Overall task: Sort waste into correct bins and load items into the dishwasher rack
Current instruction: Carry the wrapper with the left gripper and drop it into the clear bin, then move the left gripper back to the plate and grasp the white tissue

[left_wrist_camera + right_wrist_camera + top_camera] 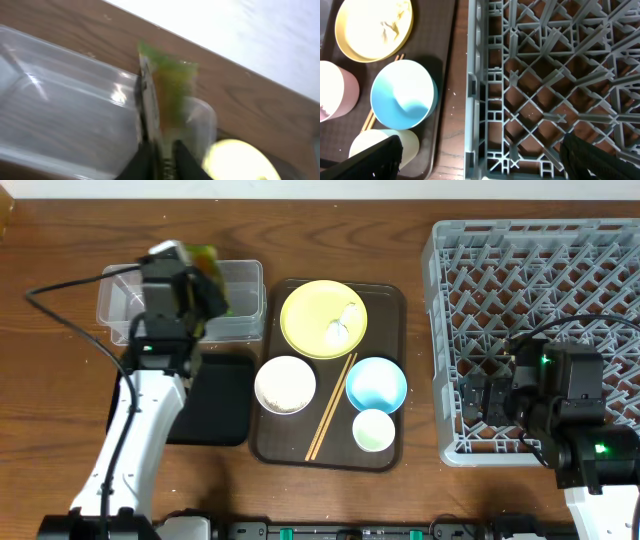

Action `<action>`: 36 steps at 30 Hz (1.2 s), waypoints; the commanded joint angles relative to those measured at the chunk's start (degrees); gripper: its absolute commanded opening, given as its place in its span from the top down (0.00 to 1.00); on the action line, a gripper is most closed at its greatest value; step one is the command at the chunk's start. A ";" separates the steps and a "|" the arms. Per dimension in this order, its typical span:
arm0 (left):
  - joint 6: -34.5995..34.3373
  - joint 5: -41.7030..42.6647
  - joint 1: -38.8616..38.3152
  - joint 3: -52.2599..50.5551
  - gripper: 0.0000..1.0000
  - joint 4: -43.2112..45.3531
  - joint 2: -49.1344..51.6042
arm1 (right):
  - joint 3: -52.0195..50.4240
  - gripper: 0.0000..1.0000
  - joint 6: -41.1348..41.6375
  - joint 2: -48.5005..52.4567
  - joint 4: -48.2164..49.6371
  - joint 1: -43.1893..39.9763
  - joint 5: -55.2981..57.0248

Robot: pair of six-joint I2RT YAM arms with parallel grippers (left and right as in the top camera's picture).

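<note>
My left gripper (203, 288) is shut on the green-yellow wrapper (204, 257) and holds it above the right end of the clear tub (240, 280). In the left wrist view the wrapper (169, 85) sticks up from the shut fingers (161, 162) over the tub (65, 115). The yellow plate (310, 310) carries a small whitish scrap. The white bowl (285, 383), blue bowl (376, 383), pale cup (373, 429) and chopsticks (330, 408) lie on the brown tray. My right gripper (490, 398) is open and empty over the front left corner of the grey rack (540, 280).
The black tray (215, 395) lies in front of the tub, partly under my left arm. The brown serving tray (392, 305) sits between the bins and the rack. The right wrist view shows the open fingers (485, 165), blue bowl (402, 95), cup (380, 140) and rack (560, 75).
</note>
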 commanded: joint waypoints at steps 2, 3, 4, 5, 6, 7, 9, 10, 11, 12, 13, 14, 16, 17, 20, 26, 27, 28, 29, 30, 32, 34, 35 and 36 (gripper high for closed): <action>0.57 -1.97 2.58 0.92 0.51 2.40 3.69 | 1.05 0.01 0.68 -0.20 -0.11 0.52 -0.33; 0.57 -1.97 2.78 0.92 0.46 2.54 4.15 | 1.05 0.01 0.68 -0.20 -0.13 0.52 -0.33; 0.57 -1.97 2.84 0.92 0.43 2.64 4.46 | 1.05 0.01 0.68 -0.20 -0.24 0.52 -0.33; 0.57 -1.92 2.84 0.92 0.43 2.64 4.61 | 1.05 0.01 0.68 -0.20 -0.33 0.52 -0.31; 0.57 -1.53 2.80 0.92 0.43 2.58 4.61 | 1.05 0.01 0.68 -0.20 -0.39 0.52 -0.31; 0.57 -0.46 2.64 0.92 0.43 2.54 4.55 | 1.05 0.01 0.68 -0.20 -0.46 0.52 -0.31; 0.57 3.52 2.23 0.92 0.44 2.47 4.33 | 1.05 0.01 0.68 -0.17 -0.46 0.52 -0.31; 0.57 5.81 1.90 0.92 0.48 2.45 4.20 | 1.05 0.01 0.68 -0.20 -0.46 0.52 -0.31; 0.57 8.52 1.22 0.92 0.49 2.47 4.11 | 1.05 0.01 0.68 -0.20 -0.46 0.52 -0.31; 0.57 10.54 0.42 0.92 0.49 2.47 4.11 | 1.05 0.01 0.68 -0.17 -0.48 0.52 -0.31; 0.59 12.41 -0.68 0.92 0.49 2.45 4.11 | 1.05 0.01 0.68 -0.17 -0.48 0.52 -0.31; 0.61 13.60 -1.84 0.92 0.49 2.23 4.13 | 1.05 0.01 0.70 -0.20 -0.48 0.52 -0.31; 1.70 14.12 -4.85 0.92 0.48 1.66 4.15 | 1.05 0.01 0.70 -0.20 -0.50 0.52 -0.33; 3.08 14.16 -6.38 0.92 0.47 1.42 4.20 | 1.05 0.01 0.70 -0.17 -0.50 0.52 -0.33; 8.31 14.10 -12.07 0.92 0.40 1.49 5.14 | 1.05 0.01 0.68 -0.20 -0.50 0.52 -0.31; 13.40 7.76 -20.11 0.92 0.30 3.15 10.78 | 1.05 0.01 0.70 -0.20 -0.50 0.52 -0.33; 13.38 7.43 -20.74 0.92 0.30 3.69 11.98 | 1.05 0.01 0.68 -0.17 -0.50 0.52 -0.31; 13.38 7.45 -21.42 0.92 0.29 4.74 13.57 | 1.05 0.01 0.68 -0.17 -0.50 0.52 -0.33; 13.38 7.45 -21.86 0.92 0.28 5.53 14.67 | 1.05 0.01 0.70 -0.20 -0.50 0.52 -0.33; 13.35 7.45 -22.27 0.92 0.28 6.43 15.93 | 1.05 0.01 0.70 -0.17 -0.50 0.52 -0.33; 13.33 7.45 -23.15 0.92 0.27 8.85 18.80 | 1.05 0.01 0.70 -0.17 -0.52 0.52 -0.33; 13.35 7.48 -23.80 0.92 0.27 10.67 20.96 | 1.05 0.01 0.70 -0.20 -0.52 0.52 -0.31; 13.33 7.48 -24.13 0.92 0.27 11.39 21.99 | 1.05 0.01 0.70 -0.20 -0.52 0.52 -0.33; 13.33 7.48 -24.50 0.92 0.27 12.22 23.21 | 1.05 0.01 0.70 -0.17 -0.52 0.52 -0.33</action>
